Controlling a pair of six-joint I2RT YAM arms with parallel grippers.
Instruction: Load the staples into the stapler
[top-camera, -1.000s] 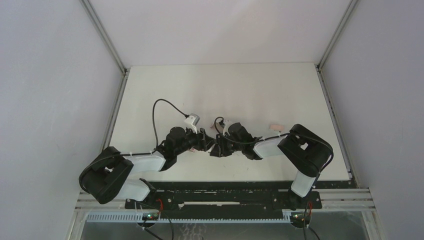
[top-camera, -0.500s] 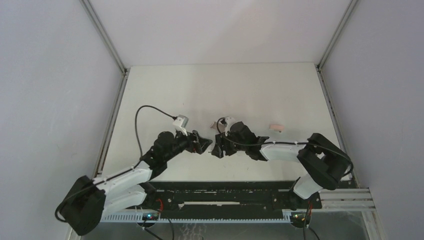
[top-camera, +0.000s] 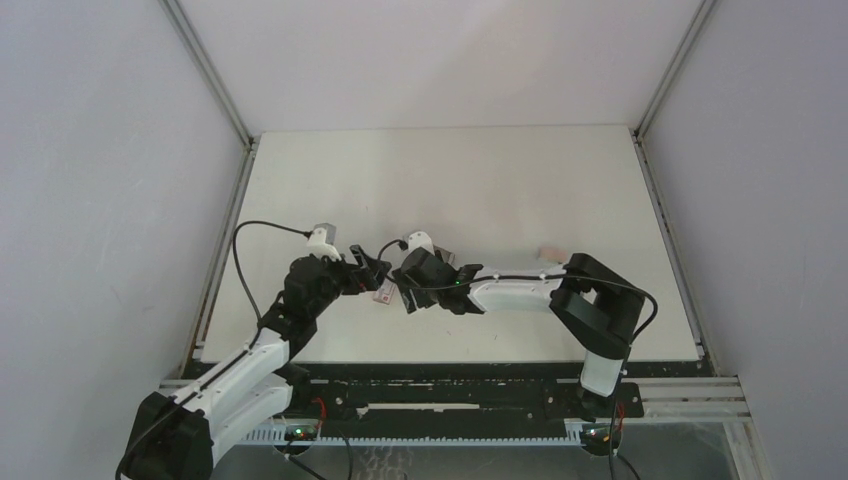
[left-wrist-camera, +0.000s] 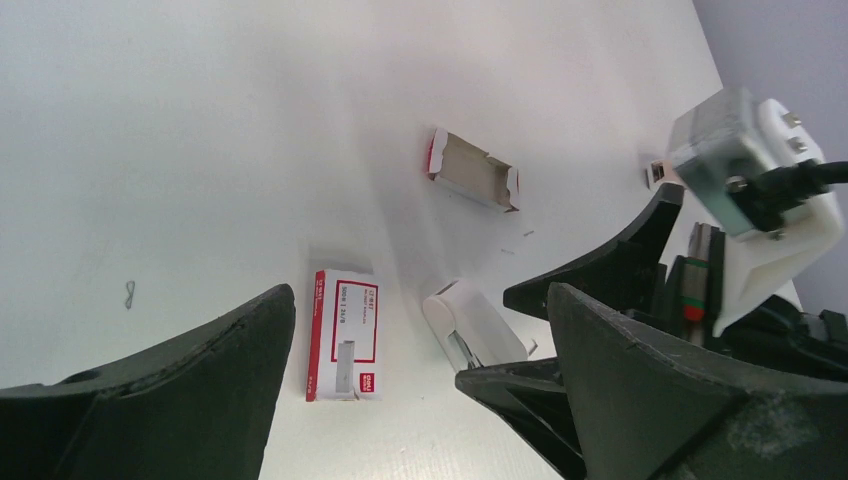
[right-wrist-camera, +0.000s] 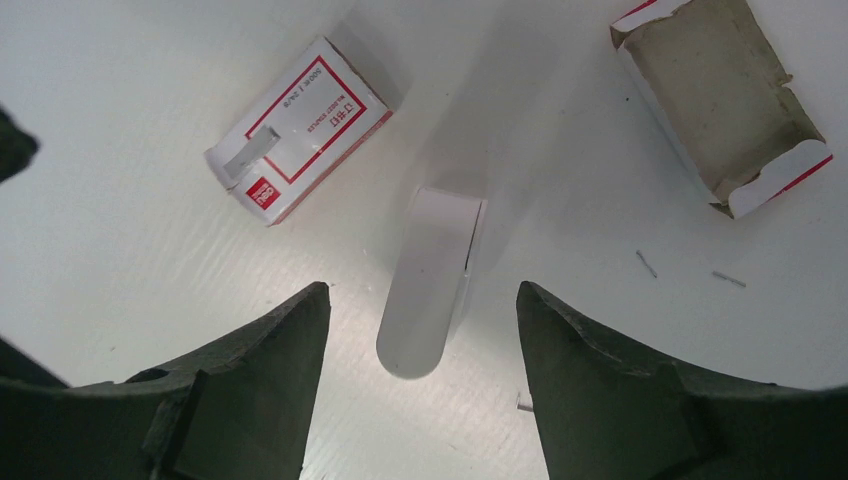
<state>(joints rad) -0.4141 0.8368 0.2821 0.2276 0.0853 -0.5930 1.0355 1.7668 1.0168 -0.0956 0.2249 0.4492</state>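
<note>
The small white stapler (right-wrist-camera: 430, 285) lies flat on the table, shut as far as I can see. My right gripper (right-wrist-camera: 422, 292) is open just above it, one finger on each side, not touching. The stapler also shows in the left wrist view (left-wrist-camera: 478, 325). A red and white staple box (right-wrist-camera: 300, 130) lies just left of it, also in the left wrist view (left-wrist-camera: 345, 335) and the top view (top-camera: 383, 293). My left gripper (left-wrist-camera: 420, 400) is open and empty, hovering near the box and facing the right gripper (top-camera: 408, 290). In the top view the stapler is hidden under the right gripper.
An empty cardboard box tray (right-wrist-camera: 715, 100) lies beyond the stapler, also in the left wrist view (left-wrist-camera: 475, 170). Loose staples (right-wrist-camera: 645, 263) lie scattered near it. A small pink object (top-camera: 553, 255) lies to the right on the white table (top-camera: 500, 180).
The left gripper has moved left across the table. The left arm has pulled back and its gripper has drawn back to the left. The right gripper now hangs over the stapler.
</note>
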